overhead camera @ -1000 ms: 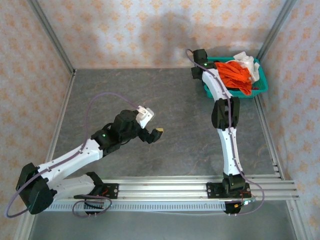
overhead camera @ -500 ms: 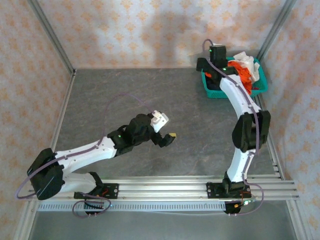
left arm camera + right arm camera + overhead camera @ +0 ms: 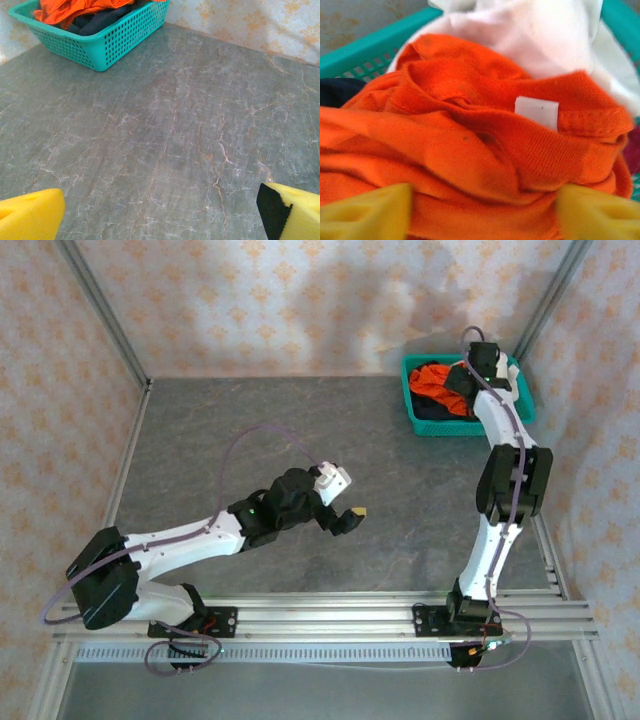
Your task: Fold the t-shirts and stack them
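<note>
At least four t-shirts lie heaped in the teal mesh basket (image 3: 421,426), which sits at the far right corner of the grey marbled table (image 3: 175,125). None of them is folded. The orange t-shirt (image 3: 470,150) is on top, crumpled, with its collar turned up and a small white neck label (image 3: 536,111) showing. The white t-shirt (image 3: 530,35) is bunched behind it against the far basket wall. The dark navy t-shirt (image 3: 100,21) lies underneath, with an edge peeking out along the near side.

The right gripper (image 3: 480,215) reaches down into the basket, right over the orange heap. Its yellow pads stand part-way apart with orange cloth bulging between them. Whether they actually pinch the cloth cannot be told (it comes up close to both pads).

The left gripper (image 3: 162,215) hangs over bare table near the middle, well apart from the basket. Its jaws are spread wide with nothing between them.
</note>
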